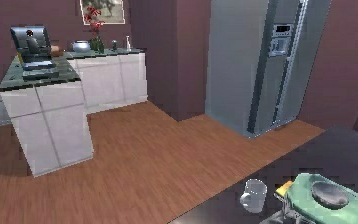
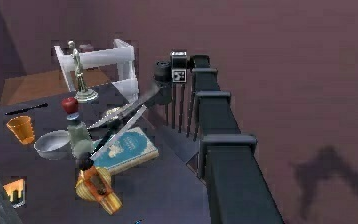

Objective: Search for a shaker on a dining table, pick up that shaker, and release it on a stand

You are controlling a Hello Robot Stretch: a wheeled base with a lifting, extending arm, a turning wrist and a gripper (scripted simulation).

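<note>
The dark dining table [image 2: 177, 150] carries several small things. A small pale upright thing with a grey top [image 2: 77, 128] stands between a metal bowl [image 2: 52, 146] and a blue book [image 2: 127, 150]. My arm [image 2: 222, 140] reaches out over the table's right side. The gripper [image 2: 109, 119] points left with its thin fingers [image 2: 137, 105] slanting down toward the pale thing and the book. Things on the table lie behind the fingers, so I cannot tell whether the gripper holds anything. In the forward view the same table [image 1: 332, 150] shows at the bottom right.
An orange cup [image 2: 20, 128], a red thing [image 2: 69, 104], a gold statuette [image 2: 75, 65] and an orange object [image 2: 95, 187] share the table; a white chair [image 2: 99, 55] stands beyond. Ahead are a white mug [image 1: 253, 194], a green dish [image 1: 327, 195], white cabinets [image 1: 52, 120], a fridge [image 1: 262, 65] and wooden floor [image 1: 157, 160].
</note>
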